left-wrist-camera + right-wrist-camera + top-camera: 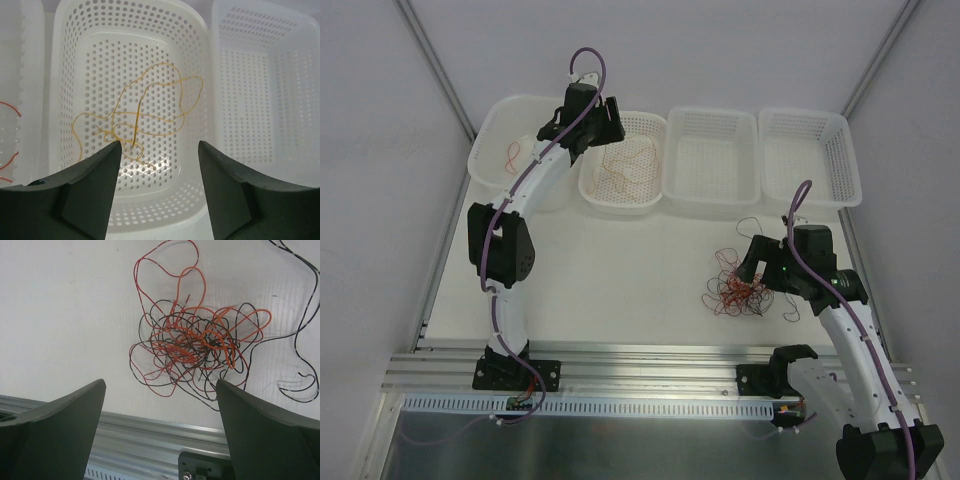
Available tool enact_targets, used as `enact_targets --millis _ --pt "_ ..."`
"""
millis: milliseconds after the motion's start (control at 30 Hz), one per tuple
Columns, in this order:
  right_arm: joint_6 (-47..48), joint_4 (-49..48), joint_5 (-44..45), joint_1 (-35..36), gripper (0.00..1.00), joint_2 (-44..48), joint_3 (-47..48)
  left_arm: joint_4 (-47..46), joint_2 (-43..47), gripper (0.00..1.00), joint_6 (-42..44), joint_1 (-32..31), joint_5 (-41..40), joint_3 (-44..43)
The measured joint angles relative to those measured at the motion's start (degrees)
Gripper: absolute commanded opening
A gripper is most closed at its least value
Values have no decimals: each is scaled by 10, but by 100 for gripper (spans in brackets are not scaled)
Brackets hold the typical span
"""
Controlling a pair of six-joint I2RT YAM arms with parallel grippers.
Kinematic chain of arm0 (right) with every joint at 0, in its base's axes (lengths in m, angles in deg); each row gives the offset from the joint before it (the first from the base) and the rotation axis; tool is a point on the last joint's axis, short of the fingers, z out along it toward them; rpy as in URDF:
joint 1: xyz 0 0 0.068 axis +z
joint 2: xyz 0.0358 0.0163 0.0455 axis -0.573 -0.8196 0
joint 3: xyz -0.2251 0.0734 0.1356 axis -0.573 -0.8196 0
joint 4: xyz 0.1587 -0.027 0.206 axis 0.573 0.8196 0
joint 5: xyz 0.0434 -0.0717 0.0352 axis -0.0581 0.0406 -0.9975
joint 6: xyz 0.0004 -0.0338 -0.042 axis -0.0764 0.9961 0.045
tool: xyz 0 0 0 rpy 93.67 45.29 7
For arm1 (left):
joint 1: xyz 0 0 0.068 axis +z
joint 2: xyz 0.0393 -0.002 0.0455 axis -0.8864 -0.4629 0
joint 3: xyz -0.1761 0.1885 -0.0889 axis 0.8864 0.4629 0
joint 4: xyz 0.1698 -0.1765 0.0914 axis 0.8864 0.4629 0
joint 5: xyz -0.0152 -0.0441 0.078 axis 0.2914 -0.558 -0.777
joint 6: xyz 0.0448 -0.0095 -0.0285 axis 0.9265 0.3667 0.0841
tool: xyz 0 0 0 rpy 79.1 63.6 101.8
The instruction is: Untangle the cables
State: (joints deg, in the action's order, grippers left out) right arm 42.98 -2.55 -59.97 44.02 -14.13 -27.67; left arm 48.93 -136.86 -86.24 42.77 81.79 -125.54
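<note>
Nearest the bases, the right tool [161, 385] hung over the worktop [60, 300] with its jaws spread wide and nothing between them, just short of the tangle [195, 340]. That knot of red, orange and black cables lay flat on the right half of the worktop, dense in the middle, with open loops standing out around its edge. A loose black strand [306, 335] trailed beside it; whether it ran into the knot I could not tell

These wires looked hair-thin, nearly weightless and limp, with just enough spring to keep them curled. A pull on one would likely drag the whole bundle across the smooth surface rather than free it. The best hold seemed to be an outer loop, such as the big red one on the side away from the tool, pinched squarely between the pads so that it could not slip out. The crowded middle looked a poor place, since several wires would be caught at once

Farther back, the left tool [159, 144] hovered above the second basket [75, 55], jaws parted and gripping nothing. A single orange cable [150, 112] lay loose on the basket floor beneath it. A red cable [513, 155] rested in the leftmost basket [490, 120]
</note>
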Motion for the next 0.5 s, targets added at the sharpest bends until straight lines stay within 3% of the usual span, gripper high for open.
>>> enact_targets --millis 33,167,233,500 --pt "2 2 2 0 97 -4 0 -1 11 75 0 0 0 16" --pt "8 12 11 0 97 -23 5 1 68 95 -2 -1 11 76" --pt "9 13 13 1 98 -35 7 0 103 99 -4 -2 20 102" --pt "9 15 37 13 99 -66 6 -15 274 99 -19 -16 52 232"
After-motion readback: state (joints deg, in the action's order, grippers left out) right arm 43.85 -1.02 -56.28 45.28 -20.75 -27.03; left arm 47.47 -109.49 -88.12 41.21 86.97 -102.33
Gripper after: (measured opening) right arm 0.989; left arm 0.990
